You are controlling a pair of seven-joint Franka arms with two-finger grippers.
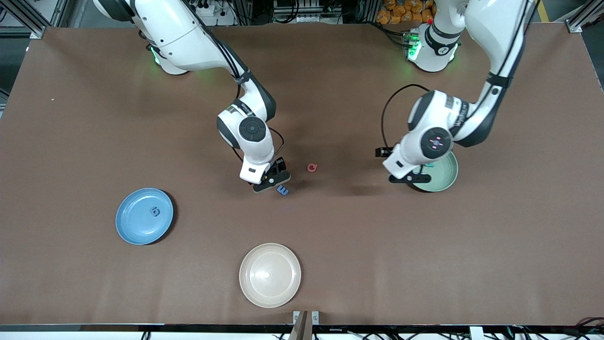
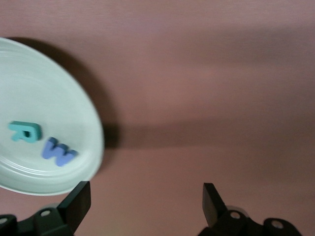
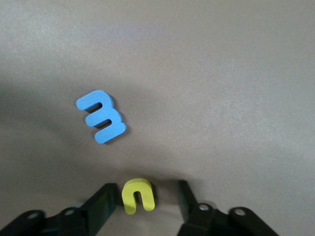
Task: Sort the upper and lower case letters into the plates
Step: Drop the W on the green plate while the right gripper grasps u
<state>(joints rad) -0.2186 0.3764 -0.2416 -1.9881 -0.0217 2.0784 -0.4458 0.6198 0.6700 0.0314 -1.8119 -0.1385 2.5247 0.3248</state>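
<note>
Right gripper (image 1: 272, 183): low over the middle of the brown table; in the right wrist view its black fingers (image 3: 103, 201) are spread, with a small yellow lowercase letter n (image 3: 138, 194) lying between them; whether either finger touches it cannot be told.
Blue lowercase letter m (image 1: 282, 190): flat on the table just beside the right gripper, apart from the yellow letter.
Left gripper (image 1: 409, 178): over the table at the rim of the pale mint green round plate (image 1: 448, 177), fingers (image 2: 78, 201) wide apart and holding nothing.
Mint plate contents: a teal capital letter R (image 2: 24, 132) and a blue capital letter W (image 2: 58, 152), side by side; the left arm hides most of this in the front view.
Sky blue round plate (image 1: 137, 222): toward the right arm's end of the table, holding one small dark blue letter (image 1: 155, 211) too small to read.
Small red letter (image 1: 311, 167): alone on the table between the two grippers, shape unclear.
Cream-beige round plate (image 1: 270, 275): nearest the front camera.
</note>
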